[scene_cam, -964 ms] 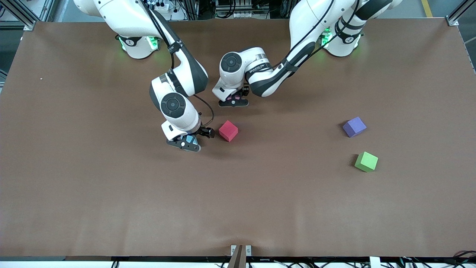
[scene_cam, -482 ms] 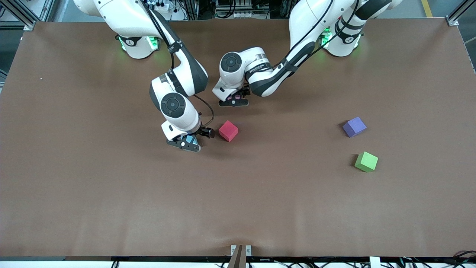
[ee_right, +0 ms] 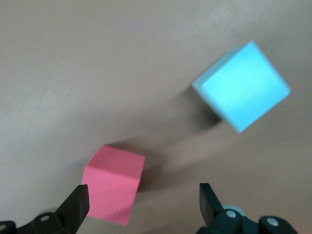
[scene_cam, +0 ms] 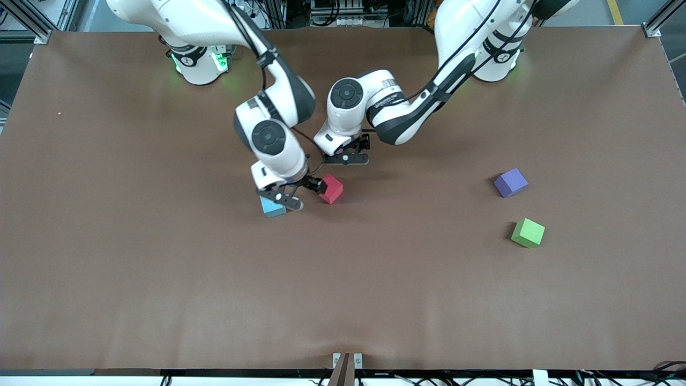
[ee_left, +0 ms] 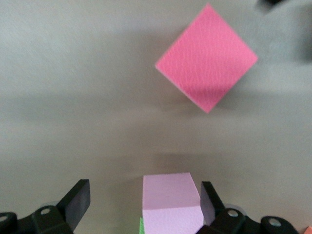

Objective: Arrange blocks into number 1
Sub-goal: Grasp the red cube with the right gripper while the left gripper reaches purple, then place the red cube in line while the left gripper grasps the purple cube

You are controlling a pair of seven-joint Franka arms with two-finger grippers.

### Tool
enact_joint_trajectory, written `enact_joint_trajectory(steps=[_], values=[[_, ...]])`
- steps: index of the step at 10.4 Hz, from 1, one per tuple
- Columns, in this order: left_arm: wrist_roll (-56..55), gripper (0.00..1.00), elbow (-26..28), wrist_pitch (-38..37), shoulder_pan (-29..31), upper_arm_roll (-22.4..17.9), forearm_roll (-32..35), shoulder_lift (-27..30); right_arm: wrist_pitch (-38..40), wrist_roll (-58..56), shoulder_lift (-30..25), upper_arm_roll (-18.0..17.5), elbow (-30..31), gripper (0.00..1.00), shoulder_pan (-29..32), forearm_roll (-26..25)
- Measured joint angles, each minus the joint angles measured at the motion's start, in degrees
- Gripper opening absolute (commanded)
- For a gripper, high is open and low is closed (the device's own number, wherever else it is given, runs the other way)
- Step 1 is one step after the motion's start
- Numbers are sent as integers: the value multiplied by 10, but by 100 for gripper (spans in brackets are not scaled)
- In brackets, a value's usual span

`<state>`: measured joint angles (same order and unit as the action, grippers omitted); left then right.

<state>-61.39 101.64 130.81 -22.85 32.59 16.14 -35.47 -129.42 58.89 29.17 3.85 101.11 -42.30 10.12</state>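
Note:
My left gripper [scene_cam: 347,158] [ee_left: 145,197] is open, and a light pink block [ee_left: 171,202] stands on the table between its fingers, close to one of them. The left hand hides that block in the front view. A red block [scene_cam: 331,188] [ee_left: 207,58] [ee_right: 114,190] lies a little nearer to the front camera. My right gripper [scene_cam: 292,195] [ee_right: 144,195] hangs open well above the table, with the red block beside one finger. The purple block [scene_cam: 510,182] and the lime green block [scene_cam: 528,232] sit toward the left arm's end.
A light-blue cube [scene_cam: 273,208] [ee_right: 241,85] rests on the brown table [scene_cam: 161,279] beside the right gripper, toward the right arm's end. The two hands are close together near the middle of the table.
The right hand has shifted off the light-blue cube toward the red block, uncovering the cube. The left hand has moved slightly toward the red block. No block has moved.

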Motion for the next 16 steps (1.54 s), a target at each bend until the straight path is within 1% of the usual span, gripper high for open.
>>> enact_joint_trajectory(steps=[2, 4, 7, 10, 13, 16], values=[[48, 100, 2, -6, 27, -1, 0, 10, -6, 69, 1, 0, 0, 100, -21, 0], [108, 100, 1, -8, 71, -3, 0, 20, -17, 117, 6, 0, 1, 100, -30, 0], [213, 100, -3, -32, 147, -3, 0, 52, -43, 147, 28, 0, 1, 100, -38, 0], [299, 100, -2, -34, 219, -4, 0, 56, -47, 151, 33, 1, -2, 100, -38, 0], [308, 100, 0, -62, 295, -5, 0, 60, -48, 169, 54, 1, -30, 100, -39, 0], [306, 100, 20, -83, 360, -4, 0, 110, -49, 170, 78, 1, -42, 100, -39, 0]])
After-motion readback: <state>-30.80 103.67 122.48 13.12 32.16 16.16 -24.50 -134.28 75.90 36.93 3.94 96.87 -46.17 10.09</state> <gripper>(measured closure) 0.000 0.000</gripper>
